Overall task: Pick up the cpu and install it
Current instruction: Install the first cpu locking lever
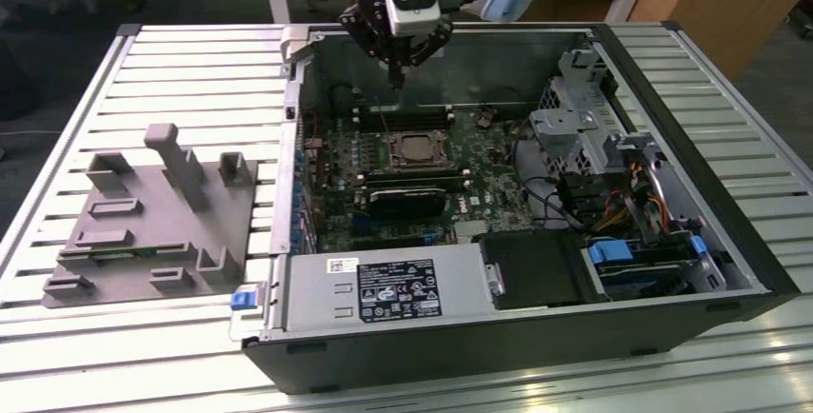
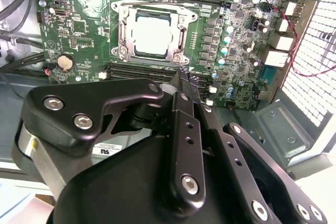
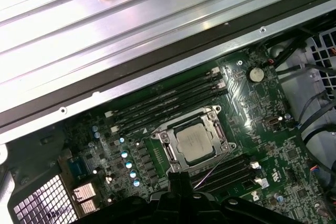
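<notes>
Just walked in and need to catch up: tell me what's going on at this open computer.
A robot arm's gripper hangs inside the open computer case, above the motherboard, with its fingers closed together and holding nothing. The cpu sits in the socket, its silver top showing in both wrist views, and the gripper is above it and a little to one side, not touching. A grey fixture lies on the slatted table at the exterior view's left.

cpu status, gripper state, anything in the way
Gripper shut, empty, hovering above the motherboard. Cpu sits in the socket. Nothing lies on the cpu.
</notes>
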`<action>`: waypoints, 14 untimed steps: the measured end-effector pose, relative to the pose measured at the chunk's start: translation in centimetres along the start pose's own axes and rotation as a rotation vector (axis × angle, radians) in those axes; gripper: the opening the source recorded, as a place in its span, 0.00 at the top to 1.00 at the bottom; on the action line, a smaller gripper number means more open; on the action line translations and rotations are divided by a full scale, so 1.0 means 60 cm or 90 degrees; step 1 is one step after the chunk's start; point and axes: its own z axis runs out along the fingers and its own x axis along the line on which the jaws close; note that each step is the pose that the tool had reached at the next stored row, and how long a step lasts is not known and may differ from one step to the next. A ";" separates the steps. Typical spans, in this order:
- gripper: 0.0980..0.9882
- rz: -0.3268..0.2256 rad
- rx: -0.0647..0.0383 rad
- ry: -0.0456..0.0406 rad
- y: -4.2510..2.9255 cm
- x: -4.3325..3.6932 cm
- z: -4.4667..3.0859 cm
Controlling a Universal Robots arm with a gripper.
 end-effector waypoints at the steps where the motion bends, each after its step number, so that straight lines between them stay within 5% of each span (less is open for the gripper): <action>1: 0.99 0.000 0.000 0.0000 0.000 0.000 0.000; 14: 0.99 0.000 0.000 0.0000 -0.004 0.008 0.002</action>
